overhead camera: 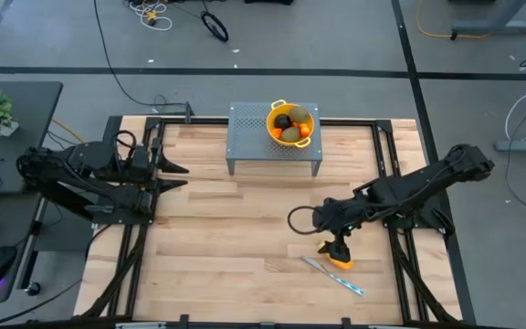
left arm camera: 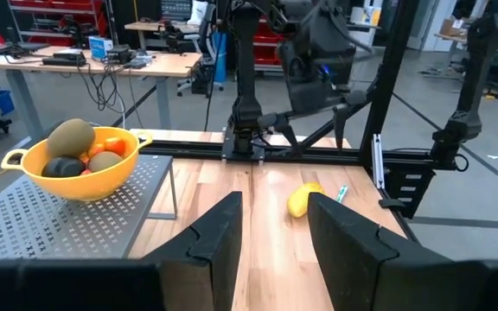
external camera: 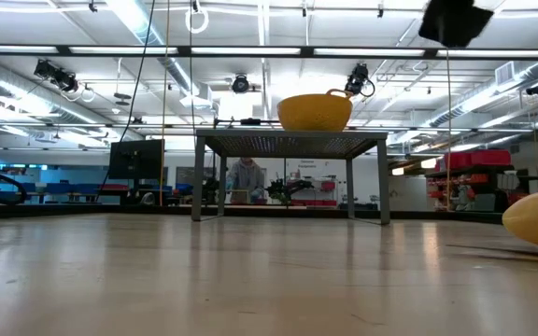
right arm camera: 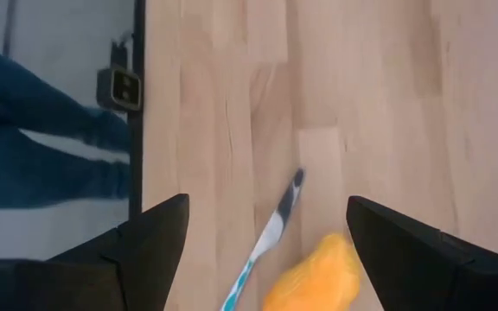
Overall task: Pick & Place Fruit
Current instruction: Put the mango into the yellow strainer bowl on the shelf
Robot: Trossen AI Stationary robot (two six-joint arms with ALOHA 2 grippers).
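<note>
**Right gripper hangs over the yellow fruit near the table's front edge**

The wooden table (overhead camera: pixel 245 228) has lots of bare room in the middle. Black rails run along its sides. A small grey metal stand (overhead camera: pixel 249 137) sits at the far edge, in the middle.

On the stand is a yellow colander (overhead camera: pixel 291 122) with handles. It holds two olive-green fruits (left arm camera: pixel 70 136), a dark ball (left arm camera: pixel 61 168) and some small orange-red pieces (left arm camera: pixel 118 145). They fill the bowl close to its rim.

The yellow-orange fruit (overhead camera: pixel 339 260) lies on the bare wood on the right side, near the front edge. A slim silver-and-blue knife (overhead camera: pixel 334 275) lies just beside it, a little closer to the front edge. In the right wrist view the knife (right arm camera: pixel 266 242) and the fruit (right arm camera: pixel 314 276) lie very close together; whether they touch cannot be told.

The right gripper (overhead camera: pixel 338 245) is right above this fruit. Its two dark fingers (right arm camera: pixel 150 238) are spread wide, and the fruit shows between them, lower down. They are not pinching anything.

The left gripper (overhead camera: pixel 176 175) waits at the left side of the table, near the far edge, well apart from the fruit. Its fingers (left arm camera: pixel 219 238) stand partly apart, with nothing between them. It points across the open wood toward the right arm.
</note>
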